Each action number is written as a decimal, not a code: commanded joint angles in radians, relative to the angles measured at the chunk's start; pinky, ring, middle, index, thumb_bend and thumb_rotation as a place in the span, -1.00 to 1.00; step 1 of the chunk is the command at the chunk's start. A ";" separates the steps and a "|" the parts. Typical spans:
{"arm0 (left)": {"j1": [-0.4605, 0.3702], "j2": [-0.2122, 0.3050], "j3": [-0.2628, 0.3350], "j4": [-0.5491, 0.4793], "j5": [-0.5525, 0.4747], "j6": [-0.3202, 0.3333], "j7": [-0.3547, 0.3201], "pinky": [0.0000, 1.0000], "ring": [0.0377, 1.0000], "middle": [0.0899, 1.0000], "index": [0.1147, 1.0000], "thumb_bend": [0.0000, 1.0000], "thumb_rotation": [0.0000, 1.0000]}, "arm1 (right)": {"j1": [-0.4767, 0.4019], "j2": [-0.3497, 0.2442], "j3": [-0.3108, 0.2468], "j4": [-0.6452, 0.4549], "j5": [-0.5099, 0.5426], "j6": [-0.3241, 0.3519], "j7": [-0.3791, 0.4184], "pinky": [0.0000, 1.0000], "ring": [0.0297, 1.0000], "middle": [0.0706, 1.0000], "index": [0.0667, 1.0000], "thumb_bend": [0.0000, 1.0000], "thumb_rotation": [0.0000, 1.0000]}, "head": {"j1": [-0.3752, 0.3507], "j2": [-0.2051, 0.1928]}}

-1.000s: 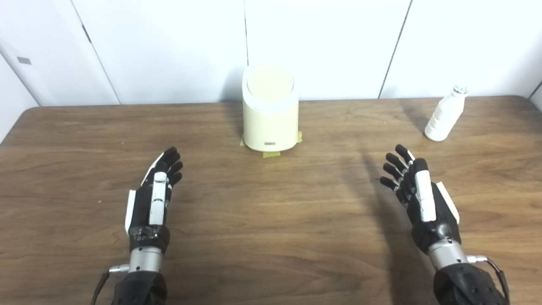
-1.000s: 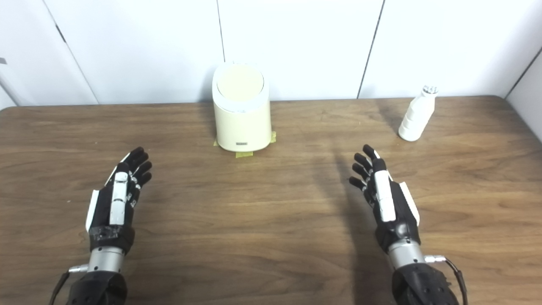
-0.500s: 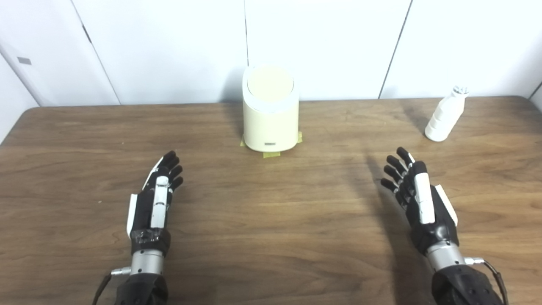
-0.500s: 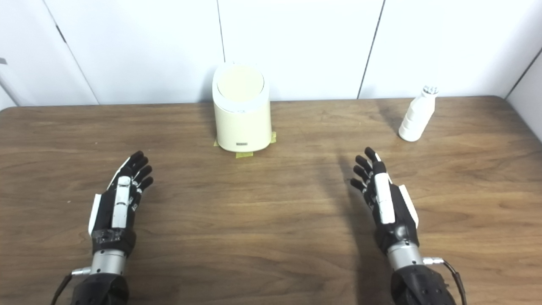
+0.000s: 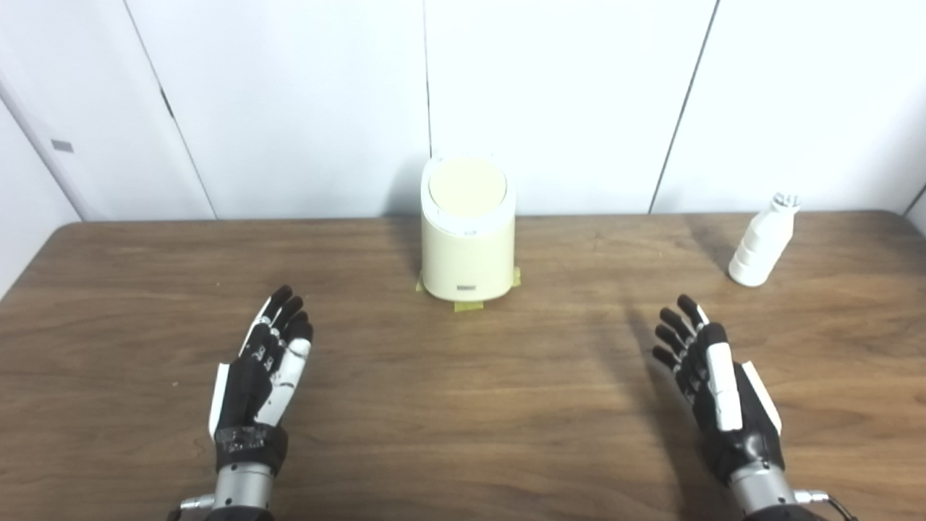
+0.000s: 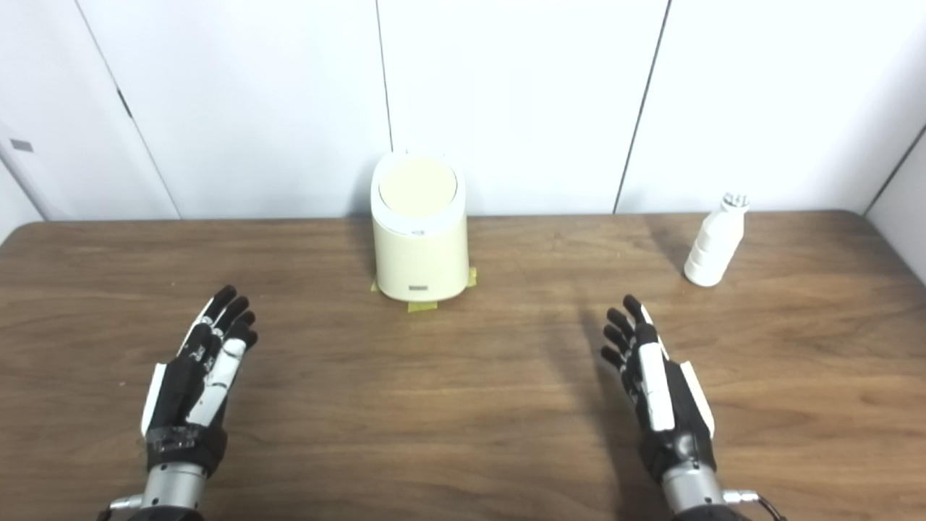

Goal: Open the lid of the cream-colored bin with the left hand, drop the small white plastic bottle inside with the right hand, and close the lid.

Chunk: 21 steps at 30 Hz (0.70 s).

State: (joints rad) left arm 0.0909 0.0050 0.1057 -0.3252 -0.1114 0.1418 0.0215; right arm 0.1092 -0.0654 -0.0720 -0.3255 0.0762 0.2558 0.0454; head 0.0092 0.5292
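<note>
view tilted up, things unmoved | left hand [image 5: 262, 376] rolled, empty, fingers apart | right hand [image 5: 712, 391] spread, empty | bin [image 5: 468, 230] lid shut, bottle [image 5: 759, 242] far-right edge of surface: nothing started

Bright, even overhead light, soft shadows on the wooden table [image 5: 463, 405], slight overall blur, washed-out white wall [image 5: 564, 94].

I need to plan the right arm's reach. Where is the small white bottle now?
The small white bottle stands upright at the table's far right, near the back wall, well right of the cream bin and beyond the open right hand.
</note>
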 commanded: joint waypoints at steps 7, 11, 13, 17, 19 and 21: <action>-0.084 0.040 -0.004 -0.075 0.073 0.074 0.009 0.85 0.83 0.82 0.86 0.23 -0.27 | 0.030 0.008 0.014 0.012 -0.018 -0.077 -0.002 0.80 0.85 0.85 0.96 0.11 1.00 | 0.002 -0.024; -0.132 0.051 -0.017 -0.075 0.112 0.098 0.018 0.73 0.78 0.79 0.81 0.28 -0.27 | 0.029 0.007 0.019 0.031 -0.026 -0.102 -0.003 0.79 0.84 0.84 0.95 0.09 1.00 | -0.001 -0.037; -0.167 0.056 -0.033 -0.076 0.156 0.124 0.024 0.76 0.78 0.77 0.79 0.32 -0.22 | 0.030 0.007 0.022 0.039 -0.039 -0.113 -0.008 0.77 0.83 0.82 0.95 0.09 1.00 | 0.000 -0.052; -0.251 0.059 -0.057 -0.070 0.210 0.169 0.029 0.80 0.80 0.77 0.78 0.37 -0.21 | 0.029 0.005 0.027 0.058 -0.047 -0.130 -0.006 0.77 0.83 0.82 0.95 0.03 1.00 | 0.003 -0.071; -0.291 0.067 -0.071 -0.066 0.257 0.186 0.034 0.75 0.77 0.75 0.76 0.36 -0.23 | 0.030 0.006 0.027 0.065 -0.044 -0.138 -0.004 0.75 0.83 0.83 0.95 0.01 1.00 | 0.003 -0.071; -0.337 0.067 -0.072 -0.059 0.277 0.211 0.036 0.75 0.75 0.73 0.75 0.33 -0.25 | 0.030 0.007 0.027 0.069 -0.039 -0.142 -0.002 0.75 0.83 0.84 0.94 0.01 1.00 | 0.002 -0.076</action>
State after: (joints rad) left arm -0.1923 0.0658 0.0362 -0.3678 0.1387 0.3513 0.0430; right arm 0.1165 -0.0617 -0.0491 -0.2441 0.0344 0.1472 0.0428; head 0.0107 0.4525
